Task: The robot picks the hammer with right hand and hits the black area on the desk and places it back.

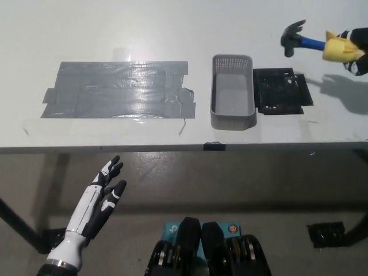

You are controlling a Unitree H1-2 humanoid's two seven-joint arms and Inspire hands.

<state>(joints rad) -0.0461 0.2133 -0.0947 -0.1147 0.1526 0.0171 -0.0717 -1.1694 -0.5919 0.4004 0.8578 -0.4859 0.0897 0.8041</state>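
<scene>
Your right hand grips the hammer above the black patch | left hand open below the desk.

The tabletop is white, with its front edge running straight across the middle of the head view. A broad patch of grey tape, built from overlapping strips, lies flat on the left half; its surface is glossy and its right end is wrinkled. A grey perforated basket stands upright right of the tape, near the front edge, apart from the tape. A black square pad lies flat just beside the basket's right wall. A small black clip sits on the front edge, below the basket.
</scene>
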